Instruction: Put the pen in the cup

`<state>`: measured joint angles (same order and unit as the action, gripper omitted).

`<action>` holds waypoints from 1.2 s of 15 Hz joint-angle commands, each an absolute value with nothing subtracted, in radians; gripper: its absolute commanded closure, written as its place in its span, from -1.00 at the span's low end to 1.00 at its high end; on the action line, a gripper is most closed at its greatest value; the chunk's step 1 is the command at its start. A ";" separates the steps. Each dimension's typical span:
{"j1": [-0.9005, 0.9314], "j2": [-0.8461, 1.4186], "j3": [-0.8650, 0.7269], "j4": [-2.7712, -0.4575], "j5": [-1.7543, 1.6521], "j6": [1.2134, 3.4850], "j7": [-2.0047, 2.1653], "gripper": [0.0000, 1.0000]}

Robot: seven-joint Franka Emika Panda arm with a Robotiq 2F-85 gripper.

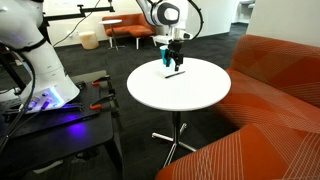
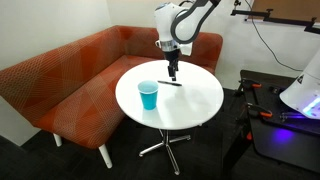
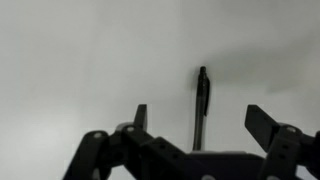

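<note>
Claw: wide-open claw [image 2: 172, 72] at the end of the white arm [image 2: 190, 20], pointing straight down over the round white table [image 2: 200, 112], with nothing in its grasp.
Claw, wrist view: two dark fingers [image 3: 141, 116] rising from the bottom edge, set far apart, with bare tabletop between them apart from the pen.
Pen: thin dark pen [image 3: 201, 105] lying flat on the tabletop right under the claw, roughly midway between the fingers and running lengthwise away from the wrist camera.
Pen, exterior views: a short dark line just below the fingertips in both exterior views [image 2: 170, 84] [image 1: 176, 73], sticking out a little to one side of the claw.
Contact: neither finger seen touching the pen; the fingertips do not reach the tabletop.
Cup: bright blue cup [image 2: 148, 95], upright on the table near the claw, on the side away from the sofa, and apart from the pen.
Cup, other angle: partly hidden just behind the claw in an exterior view [image 1: 165, 59], with only a blue patch showing beside the fingers.
Table: one slim central post on a metal star foot, with the claw above the part of the top away from the cup's edge.
Sofa: orange patterned sofa [image 2: 70, 70], on the other side of the claw from the cup and curving round the table.
</note>
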<state>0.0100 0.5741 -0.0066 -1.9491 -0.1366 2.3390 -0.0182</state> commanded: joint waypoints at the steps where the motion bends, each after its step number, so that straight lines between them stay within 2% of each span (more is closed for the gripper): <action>1: 0.000 0.586 0.003 -1.927 -0.117 2.357 -0.049 -1.00; 18: 0.003 0.690 -0.002 -1.862 -0.128 2.459 -0.063 -1.00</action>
<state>0.0094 0.6664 -0.0051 -1.8883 -0.1373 2.4407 -0.0363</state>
